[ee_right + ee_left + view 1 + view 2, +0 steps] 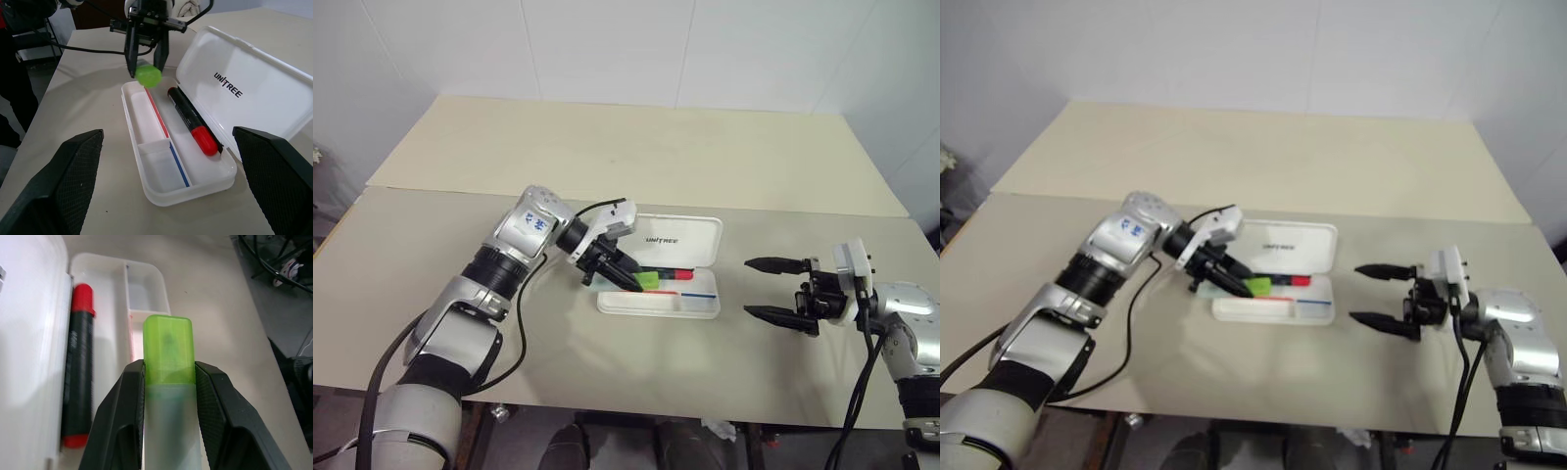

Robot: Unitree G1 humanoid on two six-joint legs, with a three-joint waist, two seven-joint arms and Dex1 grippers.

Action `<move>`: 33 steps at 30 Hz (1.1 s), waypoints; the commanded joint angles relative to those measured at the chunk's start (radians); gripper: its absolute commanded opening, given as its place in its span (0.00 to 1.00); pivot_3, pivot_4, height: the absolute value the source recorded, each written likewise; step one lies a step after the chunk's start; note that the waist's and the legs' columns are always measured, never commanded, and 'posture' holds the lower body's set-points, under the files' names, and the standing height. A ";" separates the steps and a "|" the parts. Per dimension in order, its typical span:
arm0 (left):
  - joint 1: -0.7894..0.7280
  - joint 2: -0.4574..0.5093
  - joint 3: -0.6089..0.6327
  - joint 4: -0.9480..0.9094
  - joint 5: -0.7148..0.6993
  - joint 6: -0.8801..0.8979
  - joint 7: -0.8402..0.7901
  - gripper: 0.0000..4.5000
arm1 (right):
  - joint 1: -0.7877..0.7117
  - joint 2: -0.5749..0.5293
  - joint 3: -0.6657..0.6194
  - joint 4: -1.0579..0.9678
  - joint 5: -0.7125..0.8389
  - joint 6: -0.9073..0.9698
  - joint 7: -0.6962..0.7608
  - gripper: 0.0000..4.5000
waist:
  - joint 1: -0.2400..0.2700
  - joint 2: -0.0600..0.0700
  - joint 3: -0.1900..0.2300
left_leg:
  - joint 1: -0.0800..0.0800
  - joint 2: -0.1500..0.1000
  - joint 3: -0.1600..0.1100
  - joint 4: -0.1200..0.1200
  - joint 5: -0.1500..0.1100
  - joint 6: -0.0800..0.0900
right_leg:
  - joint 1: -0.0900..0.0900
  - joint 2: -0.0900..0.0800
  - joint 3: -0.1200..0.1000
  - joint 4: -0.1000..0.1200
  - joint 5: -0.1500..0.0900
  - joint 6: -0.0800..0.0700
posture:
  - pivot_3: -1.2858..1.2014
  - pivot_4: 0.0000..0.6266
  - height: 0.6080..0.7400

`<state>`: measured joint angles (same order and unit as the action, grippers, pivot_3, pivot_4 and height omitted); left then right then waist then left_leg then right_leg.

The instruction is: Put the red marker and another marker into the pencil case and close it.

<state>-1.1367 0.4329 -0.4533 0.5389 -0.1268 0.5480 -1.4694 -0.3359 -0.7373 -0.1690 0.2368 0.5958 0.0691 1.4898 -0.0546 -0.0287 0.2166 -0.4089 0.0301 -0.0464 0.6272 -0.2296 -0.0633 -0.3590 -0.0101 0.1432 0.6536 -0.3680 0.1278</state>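
Holding: left gripper [168, 396] has its jaws clenched on the green marker [168, 352], gripped on the barrel just below the cap, cap leading.
Green marker position: over the near-left end of the case [146, 188], above the tray, not yet set down.
Green marker axis: in line with the gripper, slanting down toward the tray; roughly parallel to the case's long side in the left wrist view.
Red marker [188, 120]: already lying in the tray's rear channel, next to the hinge, long axis along the case, red cap toward the robot's right.
Case: open on the surface [607, 372], lid [244, 93] tipped back, red and blue stripe on the inner divider.
Right gripper [781, 291]: jaws released and spread wide, empty, pointing at the case's right end, well apart from it.
Handling, my read: marker is light, stiff, smooth plastic, so it could slip or roll. Grip just below the cap looks sound. Lower it flat into the front channel before letting go.
Lid, my read: thin hard plastic, light. Push near the free edge to close; case may slide.
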 commanded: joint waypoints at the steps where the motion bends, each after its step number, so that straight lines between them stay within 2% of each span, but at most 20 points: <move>1: -0.034 -0.035 -0.004 0.030 0.027 -0.003 0.004 0.25 | 0.005 0.005 -0.017 -0.036 0.002 -0.006 -0.006 1.00 | 0.000 0.000 0.000 | 0.000 0.000 0.000 0.000 0.000 0.000 | 0.000 0.000 0.000 0.000 0.000 0.000 | 0.52 0.24 1.00; 11: -0.021 -0.088 0.001 0.019 0.058 0.026 0.011 0.25 | 0.023 0.010 -0.019 -0.050 -0.008 -0.010 -0.021 1.00 | 0.000 0.000 0.000 | 0.000 0.000 0.000 0.000 0.000 0.000 | 0.000 0.000 0.000 0.000 0.000 0.000 | 0.52 0.24 1.00; 32: 0.010 -0.118 -0.013 0.015 0.097 0.013 0.043 0.25 | 0.038 0.019 -0.027 -0.070 -0.008 -0.008 -0.063 1.00 | 0.000 0.000 0.000 | 0.000 0.000 0.000 0.000 0.000 0.000 | 0.000 0.000 0.000 0.001 0.000 0.000 | 0.52 0.24 1.00; 33: 0.009 -0.122 -0.010 0.017 0.094 0.016 0.046 0.33 | 0.040 0.020 -0.027 -0.071 -0.008 -0.008 -0.064 1.00 | 0.001 0.000 0.000 | 0.000 0.000 0.000 0.000 0.000 0.000 | 0.000 0.000 0.000 0.001 0.000 0.000 | 0.52 0.24 1.00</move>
<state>-1.1269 0.3220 -0.4716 0.5830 -0.0323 0.5717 -1.4279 -0.3012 -0.7160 -0.1683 0.2018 0.5782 0.0684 1.4291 -0.0540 -0.0288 0.2166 -0.4091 0.0301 -0.0466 0.6275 -0.2296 -0.0633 -0.3592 -0.0101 0.1432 0.6546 -0.3683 0.1282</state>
